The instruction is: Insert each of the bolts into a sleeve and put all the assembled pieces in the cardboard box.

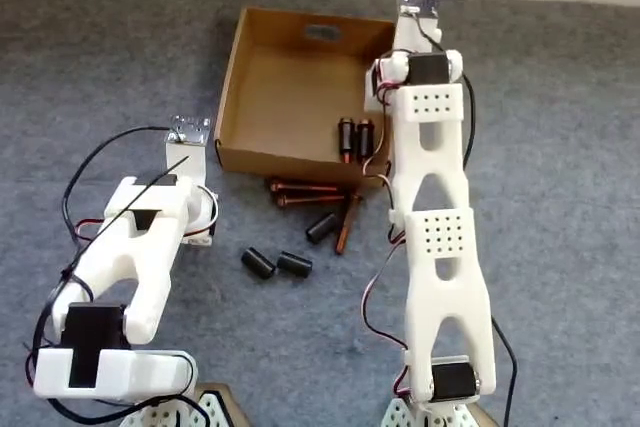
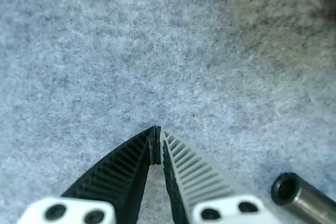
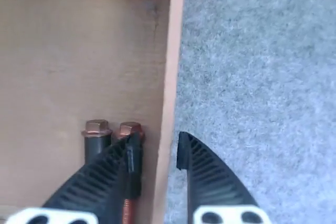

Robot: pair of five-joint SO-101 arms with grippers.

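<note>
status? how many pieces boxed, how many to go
Done: two assembled pieces lie in the box. In hand: nothing. The right tool is open astride the box wall, and the left tool is shut over the carpet. Left: three bolts and three sleeves lie loose in front of the box, not yet joined or boxed.

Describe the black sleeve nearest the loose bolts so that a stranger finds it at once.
Start at the cardboard box. Outside its near wall, copper bolts lie on the grey carpet, and one short black sleeve lies right beside them. The other two loose sleeves lie as a pair farther from the box, apart from any bolt.
</note>
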